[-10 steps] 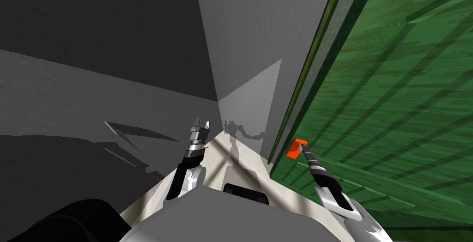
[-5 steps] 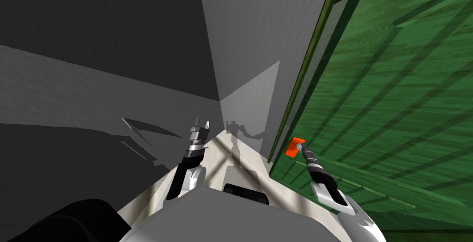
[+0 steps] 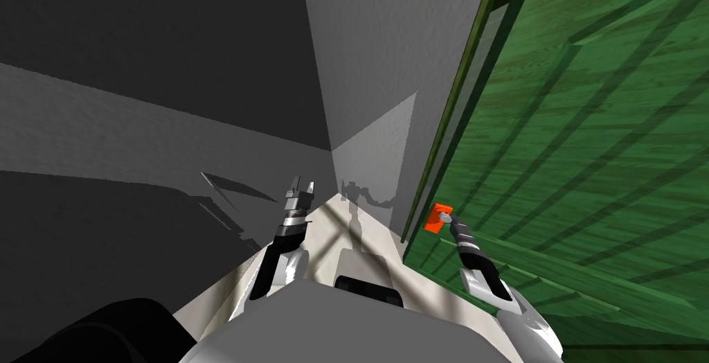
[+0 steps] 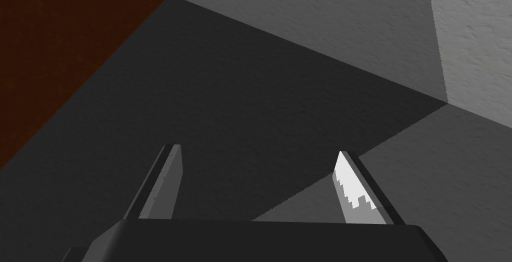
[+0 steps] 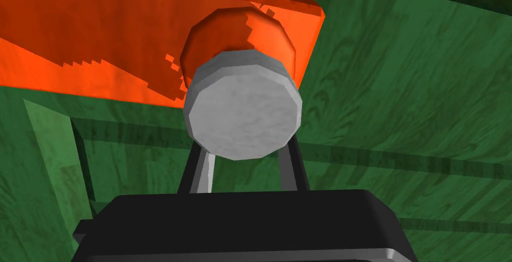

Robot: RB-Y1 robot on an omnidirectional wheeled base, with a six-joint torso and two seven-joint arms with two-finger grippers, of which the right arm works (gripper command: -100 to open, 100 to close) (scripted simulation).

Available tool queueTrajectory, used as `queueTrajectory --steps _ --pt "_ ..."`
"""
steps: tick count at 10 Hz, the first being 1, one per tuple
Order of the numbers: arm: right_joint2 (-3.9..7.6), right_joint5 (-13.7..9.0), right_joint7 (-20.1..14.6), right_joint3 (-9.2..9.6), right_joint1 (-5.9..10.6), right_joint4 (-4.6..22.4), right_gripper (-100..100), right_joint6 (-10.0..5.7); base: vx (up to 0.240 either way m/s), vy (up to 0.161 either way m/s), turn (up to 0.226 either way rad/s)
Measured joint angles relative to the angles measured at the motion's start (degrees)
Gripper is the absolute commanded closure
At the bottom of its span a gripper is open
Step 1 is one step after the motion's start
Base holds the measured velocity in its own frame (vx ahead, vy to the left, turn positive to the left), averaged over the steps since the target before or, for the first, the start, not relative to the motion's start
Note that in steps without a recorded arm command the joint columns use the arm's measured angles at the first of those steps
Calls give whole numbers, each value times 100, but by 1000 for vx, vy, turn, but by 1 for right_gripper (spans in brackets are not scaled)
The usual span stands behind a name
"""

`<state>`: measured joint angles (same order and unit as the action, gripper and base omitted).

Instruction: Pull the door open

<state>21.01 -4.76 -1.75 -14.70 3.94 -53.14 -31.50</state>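
A green panelled door (image 3: pixel 588 144) stands ajar on my right, its dark green frame (image 3: pixel 457 95) beside it. An orange plate (image 3: pixel 436 218) near the door's edge carries a round grey knob (image 5: pixel 243 119) on an orange stem. My right gripper (image 3: pixel 449 219) is shut on the knob, its fingers (image 5: pixel 200 166) pressing both sides from below the knob's face. My left gripper (image 3: pixel 300 187) hangs in front of my chest, away from the door, with its fingers (image 4: pixel 167 181) open and nothing between them.
Grey walls (image 3: pixel 374 54) meet in a corner straight ahead, close to the door frame. The pale floor (image 3: pixel 360 220) runs in a narrow strip toward that corner. A dark shadowed wall (image 3: pixel 138 102) lies to my left.
The door has swung further toward me with the knob in my right gripper; the orange plate has shifted slightly left and up. My left arm has stayed still.
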Motion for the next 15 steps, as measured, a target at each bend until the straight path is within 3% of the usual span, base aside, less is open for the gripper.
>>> queueTrajectory --steps 1,2,6,11,15 --pt "-15 -82 -148 -10 25 4 100 24 -96 -64 120" --pt "-48 -190 -314 -5 86 36 -100 45 -96 -46 45" --pt "-232 -567 -853 55 231 76 -100 72 -88 -20 15" --pt "-527 -1107 -1618 119 347 -111 -100 257 -71 -32 19" --pt "-677 -1438 -2148 181 495 -13 -100 248 -57 -29 20"
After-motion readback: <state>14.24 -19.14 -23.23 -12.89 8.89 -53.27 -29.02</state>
